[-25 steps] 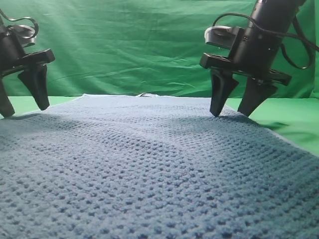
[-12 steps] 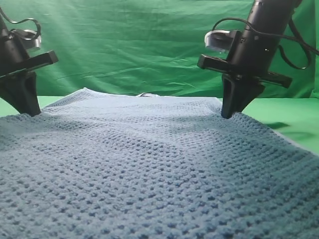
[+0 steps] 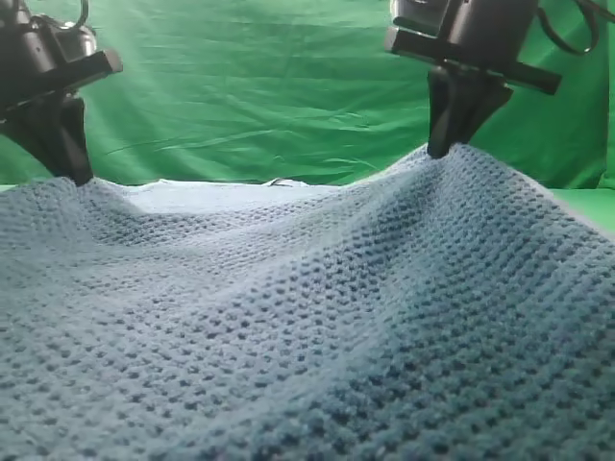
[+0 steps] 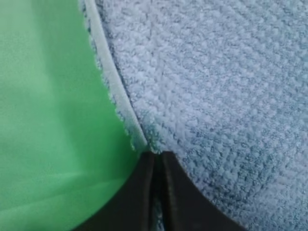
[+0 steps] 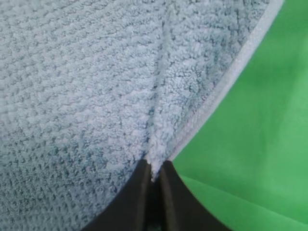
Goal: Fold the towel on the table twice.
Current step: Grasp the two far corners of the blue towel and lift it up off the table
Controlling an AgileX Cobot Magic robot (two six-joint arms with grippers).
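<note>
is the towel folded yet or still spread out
Spread, no fold yet. The towel lies in a single layer, its side edges pinched and raised off the table by the left tool and right tool.

Exterior high: low, near the towel (image 3: 307,327), facing the backdrop (image 3: 250,86).
Left wrist: close, looking down past claw (image 4: 158,161).
Right wrist: likewise, claw (image 5: 154,173).
Shared: towel edges.

The left end effector (image 4: 155,161) pinches the towel (image 4: 216,86) hem over the table (image 4: 48,120).

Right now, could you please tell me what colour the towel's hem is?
The hem is pale, whitish, edging the blue-grey towel; the left wrist view shows it best.
</note>
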